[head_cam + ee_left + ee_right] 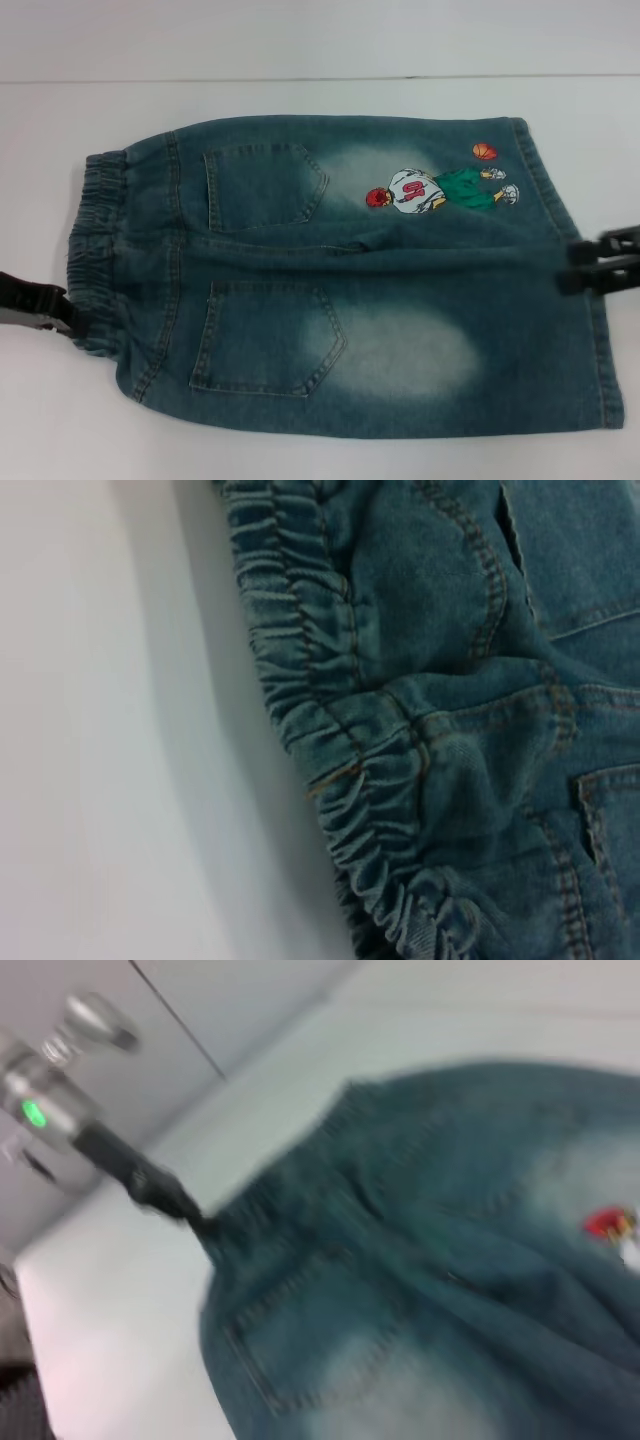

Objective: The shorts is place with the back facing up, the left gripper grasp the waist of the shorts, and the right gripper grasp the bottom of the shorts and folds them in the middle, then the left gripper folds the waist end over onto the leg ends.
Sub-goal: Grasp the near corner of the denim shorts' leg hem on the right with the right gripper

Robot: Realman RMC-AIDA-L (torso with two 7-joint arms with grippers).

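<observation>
The denim shorts lie flat on the white table with the back up, both back pockets and a cartoon basketball player print showing. The elastic waist is at the left and the leg ends at the right. My left gripper is at the near part of the waistband, shut on its edge; the right wrist view shows the left gripper pinching the cloth to a point. My right gripper is open at the leg hem, one finger above the other.
The white table runs beyond the shorts to a seam line at the back. Bare table also lies in front of the shorts and to the left of the waist.
</observation>
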